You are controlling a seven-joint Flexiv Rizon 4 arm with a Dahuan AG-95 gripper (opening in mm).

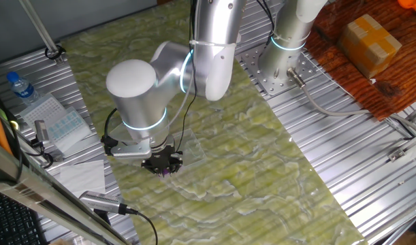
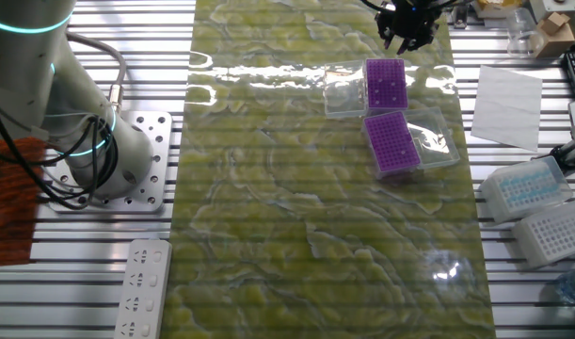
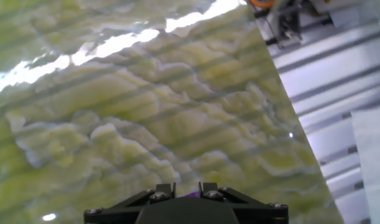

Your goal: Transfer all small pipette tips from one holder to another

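Two clear holders lie on the green mat, each with a purple plate: a far one [image 2: 385, 85] and a near one [image 2: 393, 143]. A few pale dots on the far plate look like small pipette tips [image 2: 388, 81], but they are too small to tell apart. My gripper [image 2: 405, 33] hangs just beyond the far holder's far edge. In one fixed view the gripper [image 1: 164, 163] hovers low over a patch of purple [image 1: 166, 173]. The hand view shows only the black finger mounts and a purple sliver [image 3: 191, 196] between them. The fingertips are hidden.
A white paper sheet [image 2: 506, 105] and two tip boxes [image 2: 527, 184] [image 2: 551, 234] sit right of the mat. The arm's base [image 2: 108, 155] and a power strip [image 2: 141, 287] are on the left. A water bottle [image 1: 20, 87] and a cardboard box [image 1: 371, 42] stand at the table's edges.
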